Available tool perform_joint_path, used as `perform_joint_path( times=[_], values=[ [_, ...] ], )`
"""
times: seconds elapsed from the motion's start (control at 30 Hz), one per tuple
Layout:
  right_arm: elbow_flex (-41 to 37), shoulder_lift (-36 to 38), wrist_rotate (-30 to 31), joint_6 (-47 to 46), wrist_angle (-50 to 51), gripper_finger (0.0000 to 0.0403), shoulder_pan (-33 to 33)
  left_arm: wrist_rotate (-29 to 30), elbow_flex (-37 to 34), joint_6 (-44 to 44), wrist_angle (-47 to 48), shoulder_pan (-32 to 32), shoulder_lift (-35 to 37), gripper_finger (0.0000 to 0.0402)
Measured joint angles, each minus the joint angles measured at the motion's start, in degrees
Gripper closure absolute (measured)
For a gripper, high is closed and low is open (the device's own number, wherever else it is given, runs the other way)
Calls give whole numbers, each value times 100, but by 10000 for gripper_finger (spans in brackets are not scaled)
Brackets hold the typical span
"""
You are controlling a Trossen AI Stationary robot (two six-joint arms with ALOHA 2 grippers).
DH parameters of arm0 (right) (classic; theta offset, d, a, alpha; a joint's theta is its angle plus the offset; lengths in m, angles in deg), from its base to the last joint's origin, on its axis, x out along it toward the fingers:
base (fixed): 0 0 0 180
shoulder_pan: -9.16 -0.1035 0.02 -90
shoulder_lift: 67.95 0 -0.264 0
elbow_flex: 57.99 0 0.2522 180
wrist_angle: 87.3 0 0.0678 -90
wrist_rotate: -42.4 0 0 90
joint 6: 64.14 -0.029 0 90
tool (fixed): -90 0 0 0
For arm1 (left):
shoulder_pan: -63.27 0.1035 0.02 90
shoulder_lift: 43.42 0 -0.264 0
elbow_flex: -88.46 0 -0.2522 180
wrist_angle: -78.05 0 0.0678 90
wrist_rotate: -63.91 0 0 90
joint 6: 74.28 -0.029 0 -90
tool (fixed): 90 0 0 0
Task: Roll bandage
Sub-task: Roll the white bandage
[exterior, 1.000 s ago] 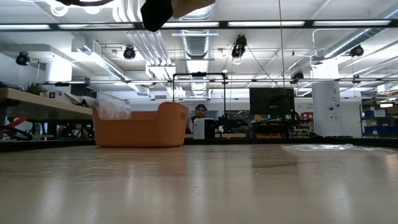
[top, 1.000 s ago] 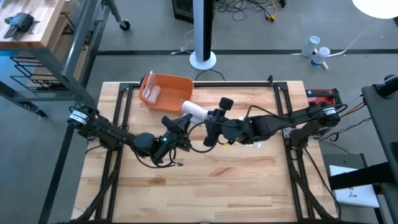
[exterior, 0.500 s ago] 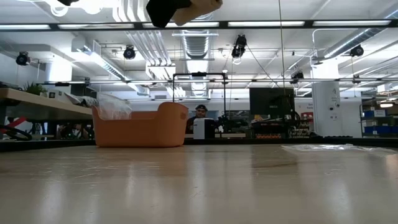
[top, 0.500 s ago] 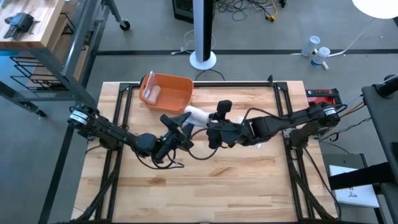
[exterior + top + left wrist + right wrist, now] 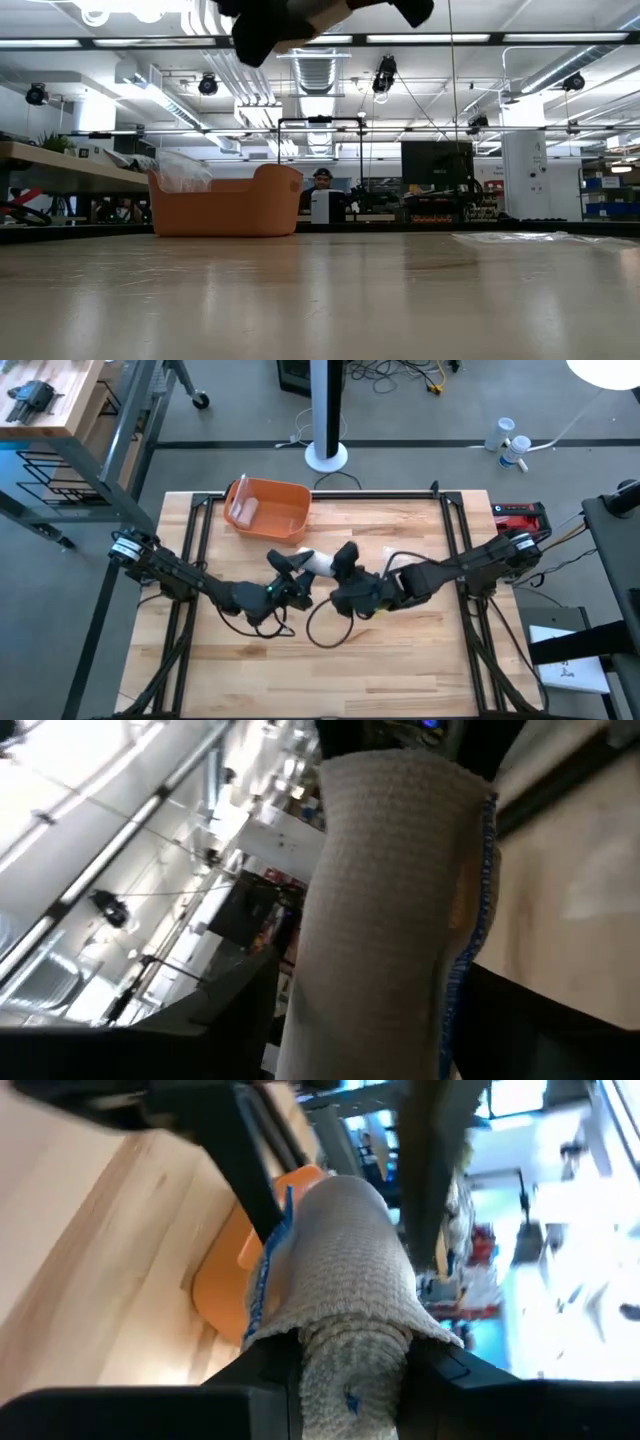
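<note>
L (image 5: 291, 572) & R (image 5: 340, 563) fingers both pinching bandage roll (image 5: 314, 563) mid-air above table (image 5: 400, 650) centre

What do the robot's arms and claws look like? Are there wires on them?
Both arms are black and thin, built from jointed pieces. The left arm has a white band near its shoulder. The right arm does too. A black cable loops under the right claw. The left claw has two dark, flat fingers.
</note>
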Motion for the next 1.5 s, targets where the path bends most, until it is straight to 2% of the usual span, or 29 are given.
perform_joint_path(
  times=[0.13,0.3,0.4,0.53,0.67,0.87,1.0,1.27,1.5],
  values=[
    [0,-254,-63,644,26,311,-123,-105,314,961,1811,-19,-2,169],
    [-7,-397,-166,1340,36,311,-276,-391,973,2761,4417,-21,-2,170],
    [-8,-422,-244,1806,65,311,-356,-1054,1313,3782,5380,-19,-2,170],
    [-9,-442,-325,2267,63,311,-445,-2116,1695,4731,6294,-5,0,171],
    [-9,-444,-338,2418,47,307,-506,-2622,1978,5575,6892,-15,0,171],
    [-9,-444,-297,2314,61,282,-540,-2692,2231,6425,7420,-51,4,172],
    [-9,-444,-334,1750,74,262,-540,-2683,2208,6567,7452,-177,7,187],
    [-9,-360,-351,798,115,206,-573,-2677,2232,6615,7602,-288,14,254],
    [-11,31,-611,-3,593,169,-695,-2672,2141,6772,7960,-288,180,263]
  ],
)
